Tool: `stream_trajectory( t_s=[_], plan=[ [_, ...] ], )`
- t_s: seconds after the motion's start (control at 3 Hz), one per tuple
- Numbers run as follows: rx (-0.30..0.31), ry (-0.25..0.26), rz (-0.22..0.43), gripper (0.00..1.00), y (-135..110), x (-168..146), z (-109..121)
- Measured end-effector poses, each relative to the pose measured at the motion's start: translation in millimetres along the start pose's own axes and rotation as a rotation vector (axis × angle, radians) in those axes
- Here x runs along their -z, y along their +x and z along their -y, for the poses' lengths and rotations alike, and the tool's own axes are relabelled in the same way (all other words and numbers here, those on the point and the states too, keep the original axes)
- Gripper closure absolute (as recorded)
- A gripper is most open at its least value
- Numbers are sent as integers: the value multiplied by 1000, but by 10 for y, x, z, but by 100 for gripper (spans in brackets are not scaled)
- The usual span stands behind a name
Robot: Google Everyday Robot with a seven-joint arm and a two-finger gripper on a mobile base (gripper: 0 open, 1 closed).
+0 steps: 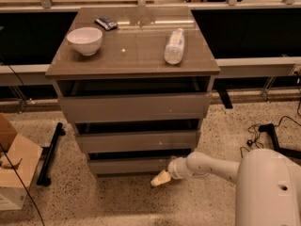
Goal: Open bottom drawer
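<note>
- Drawers stack three high in a grey-taupe cabinet at frame centre; the bottom drawer (129, 165) is the lowest front, just above the speckled floor in the lower middle of the frame, flat and without a handle.
- Its front looks about flush with the cabinet, so I judge the pull has not really begun.
- The gripper (161, 178) sits at the drawer's lower right corner, just beside or touching its underside, tipped down towards the floor.
- With no handle to grab, that low placement probably serves to hook the bottom edge.
- Whether the claw is wide or narrow I cannot tell; only a pale tip shows.
- The arm (207, 166) reaches in from the lower right, low and nearly level, which suits a straight pull outwards.
- The robot body (270, 187) fills the lower right corner and is cut off by the frame.
- The middle drawer (136, 141) and top drawer (134, 107) sit above, each under a dark gap that hides what lies inside.
- On the cabinet top (131, 55) rest a white bowl (85, 40) at upper left, a plastic bottle (174, 46) lying on its side, and a small dark packet (106, 23) that is hard to identify.
- A cardboard box (14, 168) is cut off at the left edge; cables (263, 131) trail on the floor at right.
</note>
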State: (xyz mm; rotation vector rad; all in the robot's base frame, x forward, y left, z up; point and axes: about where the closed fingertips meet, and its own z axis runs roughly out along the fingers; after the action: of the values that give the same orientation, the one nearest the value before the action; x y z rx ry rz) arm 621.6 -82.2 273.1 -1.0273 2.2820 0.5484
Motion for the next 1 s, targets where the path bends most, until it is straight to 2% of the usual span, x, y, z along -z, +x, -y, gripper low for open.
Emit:
stream_trajectory(
  t_s=[0.67,1.0],
  plan=[
    [20,6,49,0,-199,-547,145],
    [-9,-5,47,0,-174,-807,281]
  ],
)
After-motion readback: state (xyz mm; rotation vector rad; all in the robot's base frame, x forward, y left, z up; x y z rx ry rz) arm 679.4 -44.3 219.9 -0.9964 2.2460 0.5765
